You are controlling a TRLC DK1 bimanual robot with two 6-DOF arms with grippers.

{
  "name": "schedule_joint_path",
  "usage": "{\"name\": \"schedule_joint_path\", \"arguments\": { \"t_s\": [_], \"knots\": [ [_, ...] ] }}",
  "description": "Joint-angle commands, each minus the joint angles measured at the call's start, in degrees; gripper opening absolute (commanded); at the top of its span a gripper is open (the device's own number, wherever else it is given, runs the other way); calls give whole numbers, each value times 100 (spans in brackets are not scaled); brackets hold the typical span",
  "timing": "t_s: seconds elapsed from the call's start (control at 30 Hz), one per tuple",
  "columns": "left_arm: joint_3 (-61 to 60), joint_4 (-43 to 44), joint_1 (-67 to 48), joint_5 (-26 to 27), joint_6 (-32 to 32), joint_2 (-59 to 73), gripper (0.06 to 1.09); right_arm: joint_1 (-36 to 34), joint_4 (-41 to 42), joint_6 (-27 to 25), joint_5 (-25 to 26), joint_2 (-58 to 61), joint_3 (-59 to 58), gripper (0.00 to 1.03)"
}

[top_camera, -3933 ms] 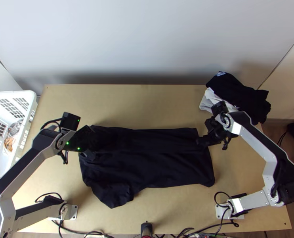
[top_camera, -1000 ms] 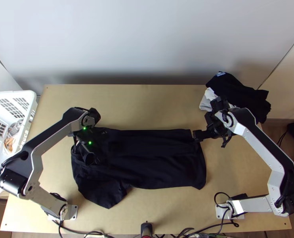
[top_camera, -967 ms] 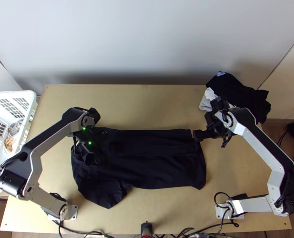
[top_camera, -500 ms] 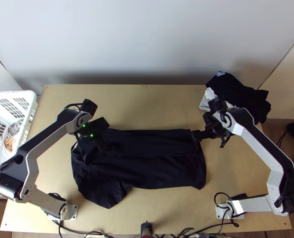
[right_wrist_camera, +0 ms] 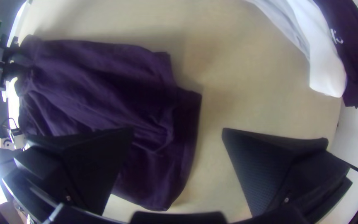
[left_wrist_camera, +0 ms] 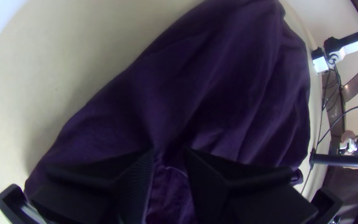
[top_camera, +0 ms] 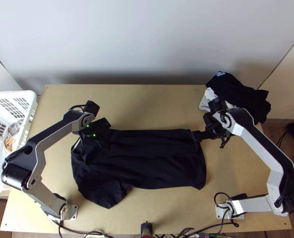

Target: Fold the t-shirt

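In the top view my left gripper (top_camera: 104,144) is over the upper left part of the black t-shirt (top_camera: 155,170), which lies sideways, folded lengthwise, with a sleeve spread toward the near left. Narrowly parted fingers of my left gripper (left_wrist_camera: 169,152) stand over the shirt (left_wrist_camera: 212,83) in the left wrist view, with dark cloth showing between them. At the shirt's far right corner is my right gripper (top_camera: 195,136). The right wrist view has my right gripper (right_wrist_camera: 177,129) wide open, one finger over the shirt (right_wrist_camera: 104,87), the other over bare table.
A pile of black clothing (top_camera: 242,95) with white cloth (top_camera: 206,101) lies at the table's far right corner. Beside the table on the left stands a white basket (top_camera: 27,131). Bare wood (top_camera: 147,107) borders the shirt's far side. Cables run along the near edge.
Since the oldest frame the shirt has shifted left and my right gripper slightly left. My left gripper swung away from the collar end, toward the far side and right.
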Motion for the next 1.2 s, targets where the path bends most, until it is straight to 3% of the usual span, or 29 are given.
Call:
{"name": "schedule_joint_path", "arguments": {
  "t_s": [0.0,0.07,0.37,0.47,0.53,0.63,1.17],
  "knots": [
    [-20,-264,17,53,-10,-98,63,48,3,25,-4,49,56,98],
    [33,-448,8,53,-1,-107,104,65,3,34,-4,58,65,98],
    [42,-659,17,114,16,-291,103,92,3,60,-4,49,12,98],
    [-2,-694,8,202,69,-282,92,100,3,60,-4,49,12,98],
    [-28,-712,8,317,78,-282,76,100,3,60,-4,40,21,98],
    [-55,-659,17,484,8,-274,10,100,3,60,-4,40,21,98],
    [-459,-703,-53,571,-10,-695,9,127,3,139,-4,23,-6,98]
  ]
}}
